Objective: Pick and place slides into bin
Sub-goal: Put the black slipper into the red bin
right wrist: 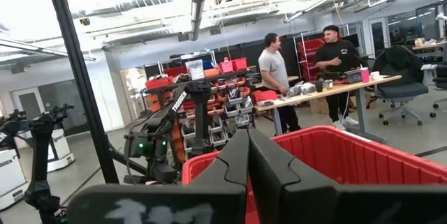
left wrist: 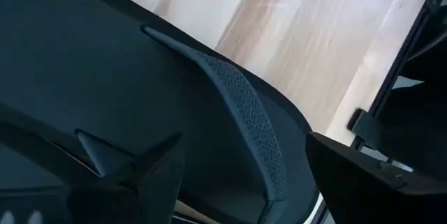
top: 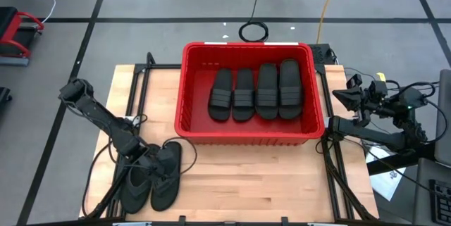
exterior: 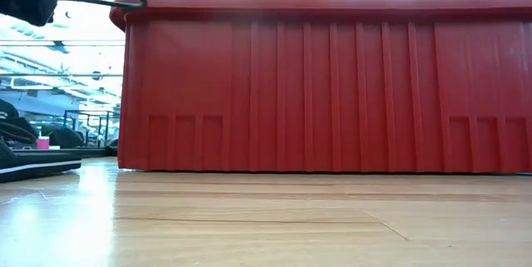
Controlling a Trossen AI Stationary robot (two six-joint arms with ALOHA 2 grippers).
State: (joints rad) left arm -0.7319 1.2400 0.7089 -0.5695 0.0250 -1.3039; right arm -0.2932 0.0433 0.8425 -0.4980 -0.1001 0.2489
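The red bin [top: 246, 140] stands at the middle far part of the wooden table, and its ribbed wall [exterior: 332, 84] fills the low view. Several black slides with wide straps [top: 255, 93] lie flat side by side on its floor. Two thong slides [top: 158, 180] lie flat on the table at the near left, one also showing in the low view [exterior: 33, 165]. My left gripper [top: 146, 161] is open and points steeply down over their far ends. A thong slide's textured strap [left wrist: 244, 112] sits close before it. My right gripper [right wrist: 248, 161] is shut and raised at the table's right edge [top: 338, 98]. My left gripper hovers right at a thong slide, with one dark finger [left wrist: 370, 175] beside the sole's edge. The slide fills the wrist view and I cannot tell whether the fingers touch it. It lies flat on the table.
Black frame rails run along the table's left [top: 134, 85] and right [top: 332, 162] sides. Bare wood [top: 268, 184] lies in front of the bin. Papers [top: 387, 180] lie at the right, beyond the table. Two people [right wrist: 276, 63] stand at a bench in the room beyond.
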